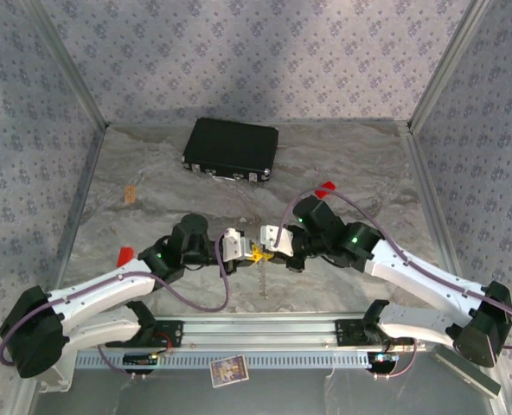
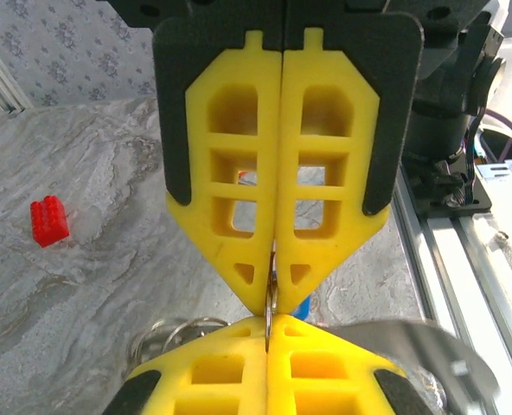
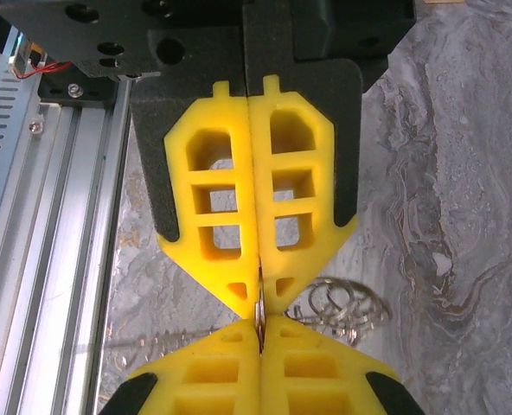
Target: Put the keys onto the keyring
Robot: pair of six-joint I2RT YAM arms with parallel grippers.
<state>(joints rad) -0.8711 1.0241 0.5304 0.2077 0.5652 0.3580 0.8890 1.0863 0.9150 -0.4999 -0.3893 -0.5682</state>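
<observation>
My left gripper [image 1: 244, 250] and right gripper [image 1: 266, 244] meet tip to tip above the middle of the table. Both are shut on one thin silver piece seen edge-on, which looks like the keyring [image 2: 272, 294]. In the left wrist view my own fingers point down from the top and the right gripper's come up from the bottom to meet them. The blue head of one of the keys [image 2: 302, 305] peeks out just behind the tips. In the right wrist view the keyring [image 3: 259, 304] bridges both pairs of closed fingers. The red-headed key is out of view.
Wire loops [image 3: 342, 304] hang above the marble table [image 1: 152, 181] under the grippers. A red block [image 2: 48, 220] sits at the left, another red block [image 1: 326, 187] at the right. A black case [image 1: 231, 149] lies at the back. The metal rail [image 1: 265, 328] runs along the near edge.
</observation>
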